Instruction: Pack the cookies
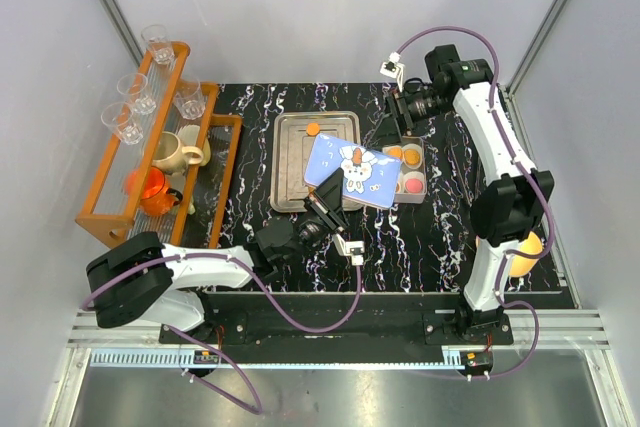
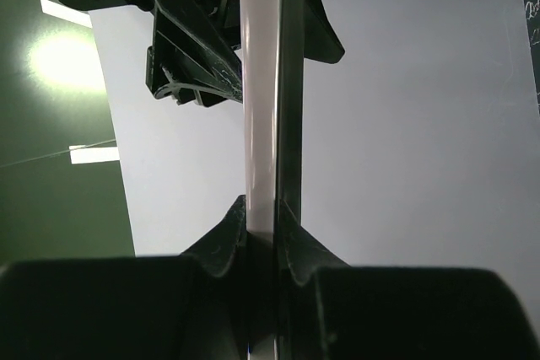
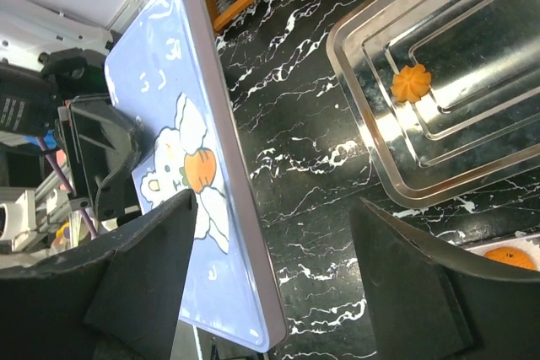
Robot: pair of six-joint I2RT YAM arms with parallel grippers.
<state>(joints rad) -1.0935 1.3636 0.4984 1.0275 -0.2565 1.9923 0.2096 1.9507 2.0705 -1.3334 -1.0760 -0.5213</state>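
An orange flower-shaped cookie (image 1: 312, 129) (image 3: 411, 83) lies on the metal tray (image 1: 290, 162) (image 3: 371, 132). More cookies, orange (image 1: 411, 157) and pink (image 1: 411, 184), sit in a small white box (image 1: 407, 197) to the tray's right; one orange cookie (image 3: 509, 257) shows in the right wrist view. My left gripper (image 1: 325, 202) (image 2: 272, 217) is shut on the edge of a blue rabbit-print lid (image 1: 350, 172) (image 2: 268, 124) (image 3: 181, 174), held tilted between the tray and the box. My right gripper (image 1: 400, 112) (image 3: 274, 208) hangs open behind the box, holding nothing.
A wooden rack (image 1: 150, 147) with glasses and mugs stands at the left. A yellow-orange lump (image 1: 527, 252) lies by the right arm's base. Grey walls close in the black marble table (image 1: 420, 247).
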